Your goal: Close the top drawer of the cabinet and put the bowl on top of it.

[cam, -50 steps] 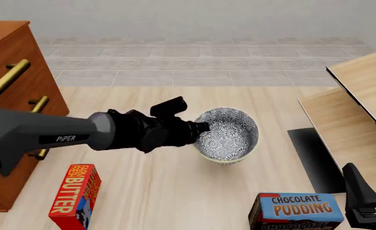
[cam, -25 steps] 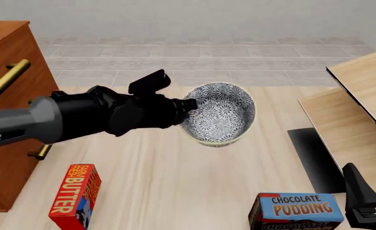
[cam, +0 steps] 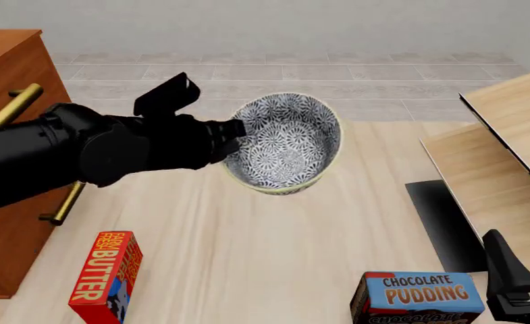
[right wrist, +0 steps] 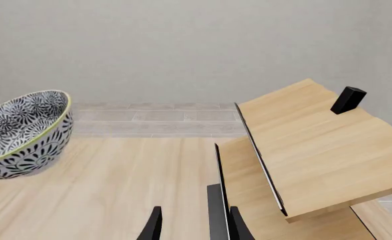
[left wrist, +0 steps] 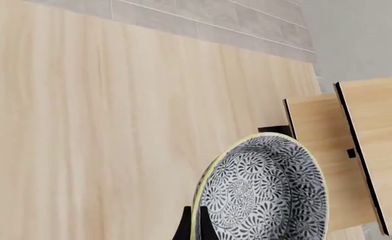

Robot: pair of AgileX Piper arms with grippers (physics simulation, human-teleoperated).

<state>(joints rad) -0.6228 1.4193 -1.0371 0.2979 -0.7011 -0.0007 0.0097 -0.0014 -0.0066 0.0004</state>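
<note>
My left gripper (cam: 235, 138) is shut on the left rim of the bowl (cam: 285, 145), a deep bowl with a dark floral pattern and a yellow-green rim. It holds the bowl in the air, tilted, above the table. In the left wrist view, a dark fingertip (left wrist: 188, 227) clamps the rim of the bowl (left wrist: 265, 195). The cabinet (cam: 8, 50) stands at the far left. Its top drawer (cam: 40, 71) shows a brass handle (cam: 26, 96), partly hidden by my left arm. I cannot tell whether that drawer is pushed in. My right gripper (right wrist: 196, 227) rests open, low at the near right.
A butter box (cam: 107, 277) stands at the near left and a chocolate pudding box (cam: 418, 297) at the near right. Pale wood furniture (cam: 508, 148) with a black panel (cam: 440, 223) at its foot fills the right side. A lower brass handle (cam: 62, 202) sticks out of the cabinet.
My left arm has lifted the bowl off the table and carried it up and to the left, toward the cabinet. The right arm has not moved.
</note>
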